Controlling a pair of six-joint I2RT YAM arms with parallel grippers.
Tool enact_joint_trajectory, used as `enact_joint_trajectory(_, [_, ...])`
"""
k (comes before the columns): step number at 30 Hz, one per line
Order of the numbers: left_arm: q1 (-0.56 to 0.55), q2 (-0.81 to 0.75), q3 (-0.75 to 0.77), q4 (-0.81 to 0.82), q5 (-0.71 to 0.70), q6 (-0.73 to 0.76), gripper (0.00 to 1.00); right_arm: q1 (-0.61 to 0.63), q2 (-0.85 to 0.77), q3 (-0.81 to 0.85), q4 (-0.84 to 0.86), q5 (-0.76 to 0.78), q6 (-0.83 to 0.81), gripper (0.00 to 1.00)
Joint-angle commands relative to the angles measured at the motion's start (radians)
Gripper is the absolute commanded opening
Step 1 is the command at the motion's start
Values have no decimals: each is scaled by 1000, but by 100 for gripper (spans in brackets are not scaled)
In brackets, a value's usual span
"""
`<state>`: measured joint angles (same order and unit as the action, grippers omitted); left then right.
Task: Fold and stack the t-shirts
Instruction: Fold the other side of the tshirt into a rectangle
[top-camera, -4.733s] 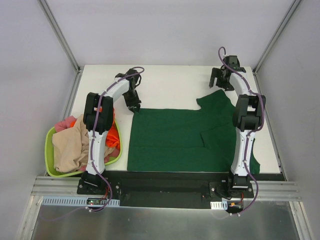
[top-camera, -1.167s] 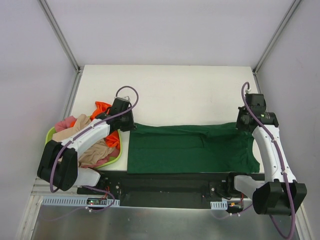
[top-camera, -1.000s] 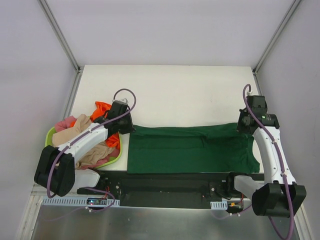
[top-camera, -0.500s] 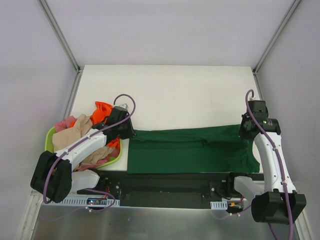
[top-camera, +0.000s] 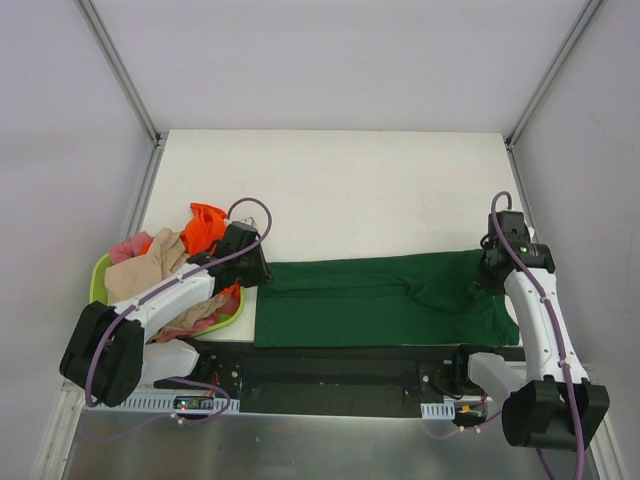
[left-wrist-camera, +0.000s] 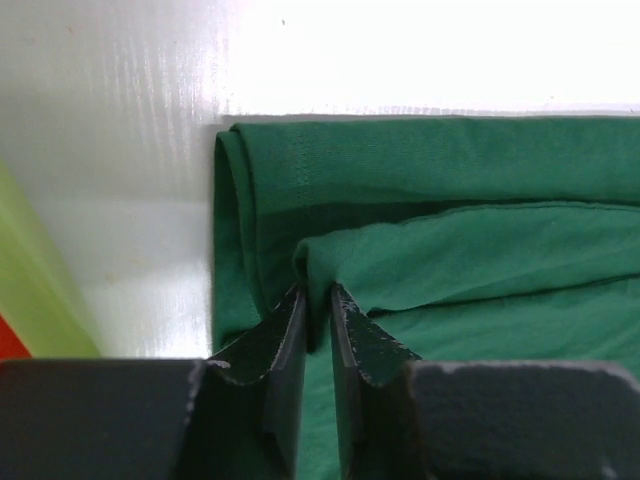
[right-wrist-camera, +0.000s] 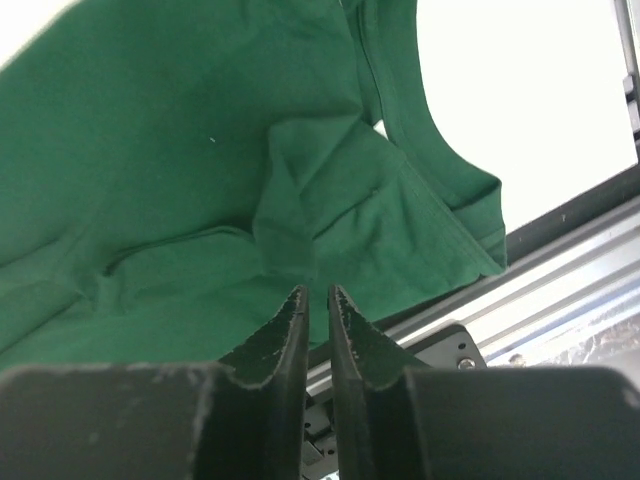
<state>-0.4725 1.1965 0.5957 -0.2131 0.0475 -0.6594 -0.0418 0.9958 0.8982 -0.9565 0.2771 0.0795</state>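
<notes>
Green t-shirt (top-camera: 380, 300) lies folded in a long band just beside the basket (top-camera: 96, 283)
On the table (top-camera: 350, 180), the left tool (left-wrist-camera: 318, 300), at the basket end, pinches a cloth fold. The right tool (right-wrist-camera: 318, 292), at the end far from the basket, is barely parted at a pucker; grip unclear.

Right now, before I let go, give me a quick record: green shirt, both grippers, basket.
green shirt: flat along the near edge of the table, folded into a long band
left gripper: at the shirt's left end, jaws nearly closed with a fold of cloth between them
right gripper: at the shirt's right end, jaws a slit apart, a cloth ridge at the tips; grip unclear
basket: left of the shirt
unfolded: orange shirt, beige shirt, pink shirt, heaped in the basket
</notes>
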Motion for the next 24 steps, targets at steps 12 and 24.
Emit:
enact_joint_trajectory(12, [-64, -287, 6, -29, 60, -23, 99, -7, -252, -27, -77, 70, 91, 96])
enact_joint_trajectory(24, [-68, 122, 242, -31, 66, 41, 99, 5, -50, -111, 389, -642, -60, 96])
